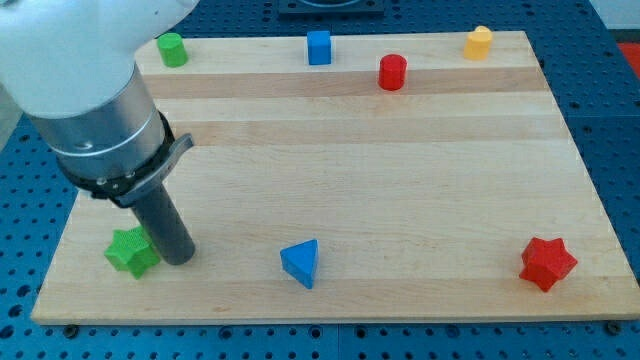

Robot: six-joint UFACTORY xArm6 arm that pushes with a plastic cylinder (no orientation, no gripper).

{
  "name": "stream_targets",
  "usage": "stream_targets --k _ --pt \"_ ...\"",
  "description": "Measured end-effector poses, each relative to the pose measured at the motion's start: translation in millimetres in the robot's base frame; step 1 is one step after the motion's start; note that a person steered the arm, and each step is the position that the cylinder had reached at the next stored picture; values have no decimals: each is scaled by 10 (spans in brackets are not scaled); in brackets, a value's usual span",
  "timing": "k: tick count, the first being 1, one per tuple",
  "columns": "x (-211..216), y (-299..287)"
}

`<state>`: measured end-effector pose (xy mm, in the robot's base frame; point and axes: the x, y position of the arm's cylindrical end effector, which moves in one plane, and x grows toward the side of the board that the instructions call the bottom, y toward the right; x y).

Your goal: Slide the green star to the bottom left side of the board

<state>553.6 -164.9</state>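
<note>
The green star lies near the board's bottom left corner. My tip rests on the board just to the star's right, touching or almost touching it. The dark rod rises from there up to the grey and white arm at the view's upper left.
A blue triangle block sits at bottom centre and a red star at bottom right. Along the top are a green cylinder, a blue cube, a red cylinder and a yellow block. The wooden board's left edge is close to the green star.
</note>
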Motion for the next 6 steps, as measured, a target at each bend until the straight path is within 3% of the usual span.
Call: stream_targets --k 1,6 --pt "-128 -16" --pt "74 -410"
